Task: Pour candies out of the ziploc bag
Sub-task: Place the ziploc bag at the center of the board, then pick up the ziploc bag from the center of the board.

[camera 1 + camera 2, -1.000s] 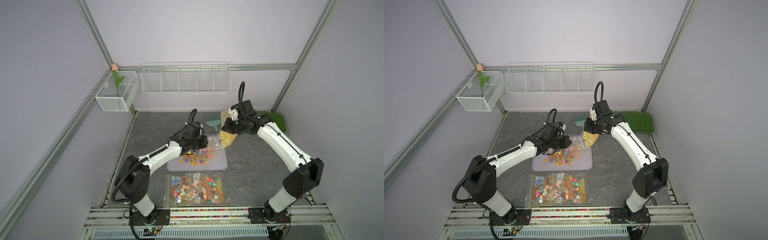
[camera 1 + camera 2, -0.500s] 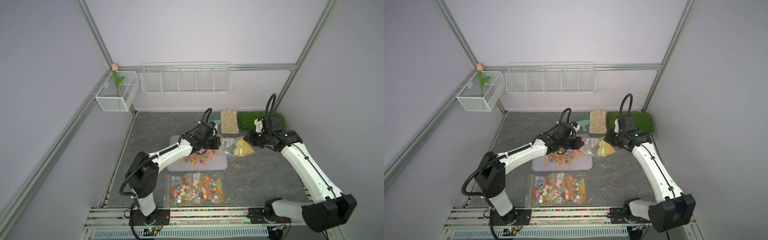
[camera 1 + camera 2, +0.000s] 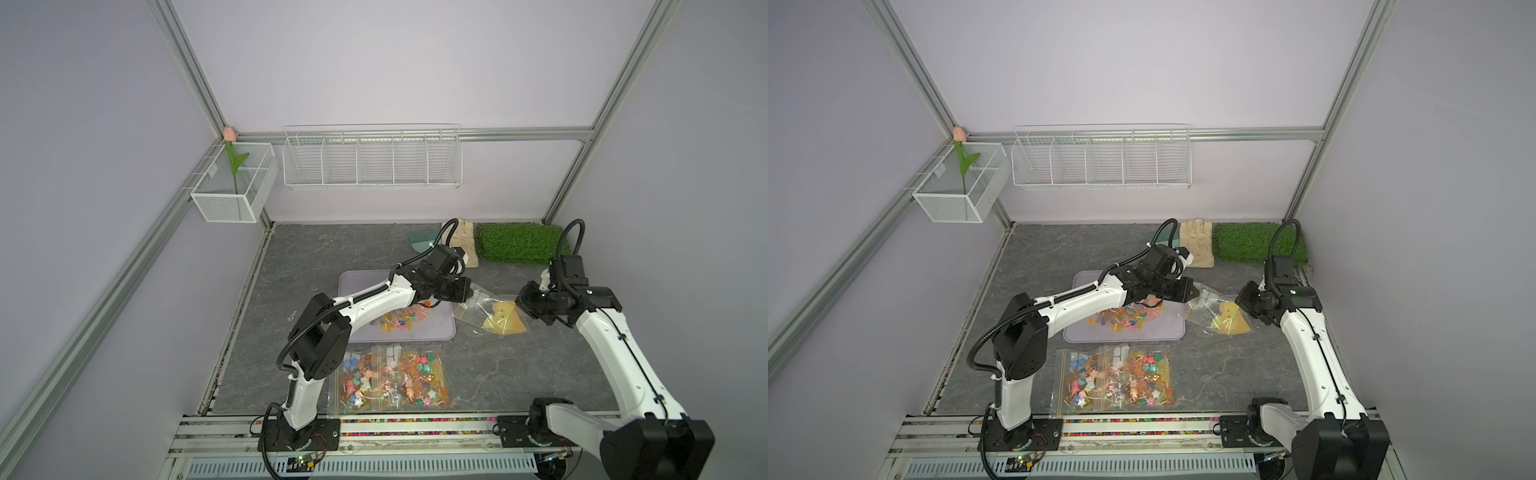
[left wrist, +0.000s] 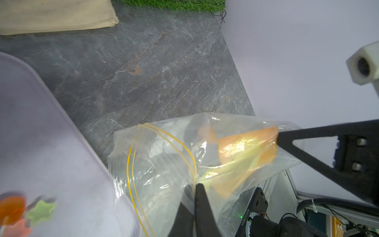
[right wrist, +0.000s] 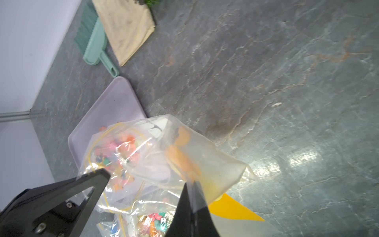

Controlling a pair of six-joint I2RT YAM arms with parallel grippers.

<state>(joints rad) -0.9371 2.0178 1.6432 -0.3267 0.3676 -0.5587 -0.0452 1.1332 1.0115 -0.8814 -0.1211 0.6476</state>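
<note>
The left hand (image 3: 469,290) and the right hand (image 3: 518,304) were each clamped on an opposite edge of the ziploc bag (image 3: 492,316). The bag was stretched between them just beside the lilac tray (image 3: 360,279) on the tabletop (image 3: 324,257). The candies (image 3: 401,323) lay heaped on that tray.

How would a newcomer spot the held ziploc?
Find the lavender rectangular tray. Right of it, a clear plastic ziploc bag is held between the left gripper and right gripper. Unlike the two candy-filled clear bags in front, it shows mainly a yellow card.
</note>
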